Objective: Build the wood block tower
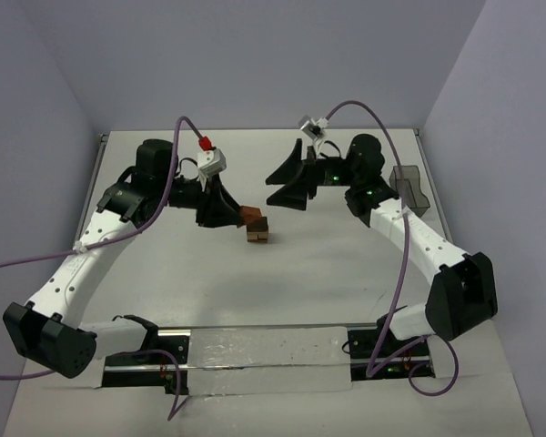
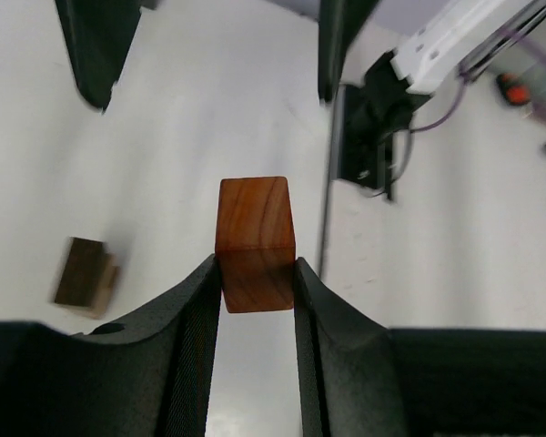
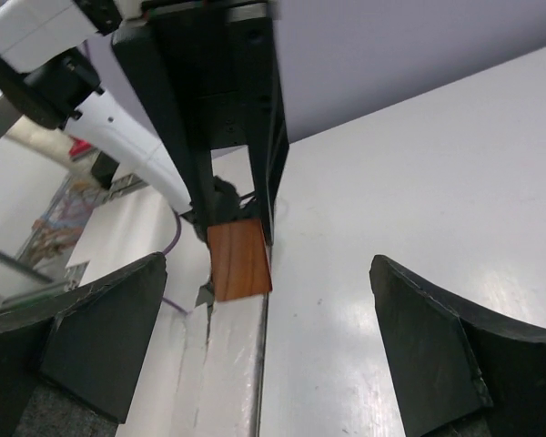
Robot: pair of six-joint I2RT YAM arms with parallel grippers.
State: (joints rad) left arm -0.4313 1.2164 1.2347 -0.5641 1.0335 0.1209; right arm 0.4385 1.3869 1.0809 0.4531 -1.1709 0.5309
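table (image 1: 282, 291): flat, matt white top, walled by pale panels.
left arm (image 1: 82, 264): white jointed links, black joints, purple cable; reaches from the near left to the centre, wrist bent toward the right.
right arm (image 1: 419, 241): same build; reaches from the near right to the far centre, wrist turned left.
bin (image 1: 408, 189): grey, translucent, open-topped; far right.
right gripper (image 1: 275, 189): black wedge-shaped fingers spread wide, nothing between them; faces the left gripper from just far right of it.
left gripper (image 2: 255, 269): black ribbed fingers clamped on the reddish-brown block.
reddish-brown block (image 2: 255, 241): smooth, grained wood, squared faces; pinched at its lower sides, held off the table.
wood block tower (image 1: 258, 232): small low stack of brown-tan blocks, table centre, just near-right of the held block.
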